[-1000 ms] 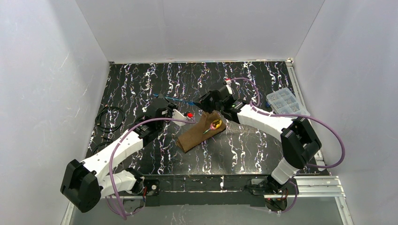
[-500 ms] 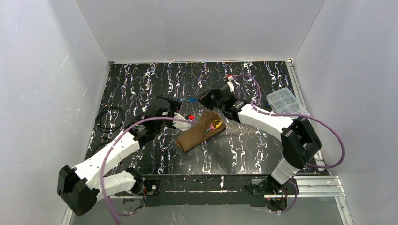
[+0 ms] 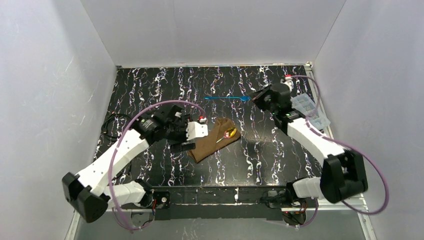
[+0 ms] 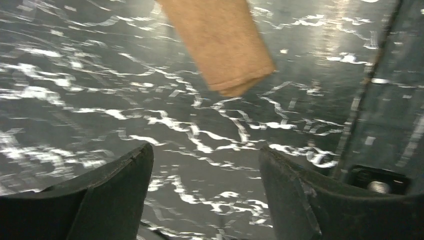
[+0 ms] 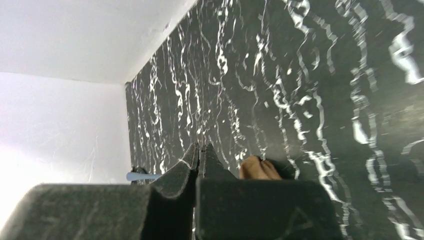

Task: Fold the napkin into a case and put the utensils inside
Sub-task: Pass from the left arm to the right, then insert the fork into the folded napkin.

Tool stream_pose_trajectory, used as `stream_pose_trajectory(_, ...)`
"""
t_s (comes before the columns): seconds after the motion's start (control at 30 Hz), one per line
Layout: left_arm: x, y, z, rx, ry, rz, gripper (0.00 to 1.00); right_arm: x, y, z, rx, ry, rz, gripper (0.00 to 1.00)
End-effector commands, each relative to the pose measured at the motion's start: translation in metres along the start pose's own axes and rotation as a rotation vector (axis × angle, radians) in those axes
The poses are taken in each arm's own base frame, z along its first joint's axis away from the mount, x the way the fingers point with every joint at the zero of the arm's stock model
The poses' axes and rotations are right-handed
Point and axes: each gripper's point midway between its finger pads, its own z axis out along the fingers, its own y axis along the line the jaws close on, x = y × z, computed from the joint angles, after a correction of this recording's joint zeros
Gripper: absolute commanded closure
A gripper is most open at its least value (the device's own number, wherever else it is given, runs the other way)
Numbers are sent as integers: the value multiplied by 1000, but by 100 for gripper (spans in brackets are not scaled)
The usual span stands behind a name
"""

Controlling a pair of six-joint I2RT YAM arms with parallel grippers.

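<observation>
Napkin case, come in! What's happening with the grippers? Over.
Left gripper open by case. Right gripper shut on blue utensil. Case folded, shiny utensil inside. Nothing blocking.

**Case at centre frame**

The narrow layered brown napkin case (image 3: 212,141) is lying mid-frame, with a shiny red-pink utensil (image 3: 229,133) resting at its upper-right end. A thin blue-teal utensil (image 3: 225,98) is stretching across above it. A clear plastic compartment box (image 3: 307,107) is sitting far right.

Brown layered case (image 3: 212,141) is lying diagonally at ctr of table (image 3: 150,90), w/ reddish utensil (image 3: 230,133) poking from its far end; blue utensil (image 3: 226,98) is sitting level beyond, possibly airborne.
</observation>
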Motion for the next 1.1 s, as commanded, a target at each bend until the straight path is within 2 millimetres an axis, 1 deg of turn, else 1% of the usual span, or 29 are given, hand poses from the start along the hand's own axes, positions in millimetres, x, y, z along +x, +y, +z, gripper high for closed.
stream_pose_trajectory(0.0, 5, -42, 16, 258, 48, -282, 29, -38, 9, -42, -100, -91, -211, 99)
stream_pose_trajectory(0.13, 9, -35, 37, 327, 99, -385, 33, -54, -14, -57, -57, -112, -306, 99)
stream_pose_trajectory(0.2, 10, -31, 47, 344, 102, -410, 34, -53, -21, -60, -55, -77, -354, 99)
stream_pose_trajectory(0.3, 13, -30, 61, 366, 106, -407, 38, -51, -39, -62, -8, -19, -402, 99)
stream_pose_trajectory(0.43, 23, -32, 80, 382, 131, -386, 44, -47, -50, -63, 13, 18, -467, 99)
stream_pose_trajectory(0.6, 40, -32, 102, 361, 162, -349, 47, -44, -54, -67, 9, 30, -514, 99)
stream_pose_trajectory(0.7, 50, -33, 112, 358, 182, -312, 48, -40, -58, -65, 9, 43, -532, 99)
stream_pose_trajectory(0.83, 64, -31, 123, 331, 206, -260, 50, -38, -64, -61, 16, 55, -553, 99)
stream_pose_trajectory(0.97, 69, -29, 129, 316, 210, -231, 50, -36, -66, -55, 8, 39, -565, 99)
stream_pose_trajectory(1.0, 70, -29, 130, 314, 209, -219, 50, -38, -63, -52, -2, 23, -576, 99)
stream_pose_trajectory(1.07, 74, -29, 133, 304, 216, -184, 50, -35, -64, -48, 2, 24, -592, 99)
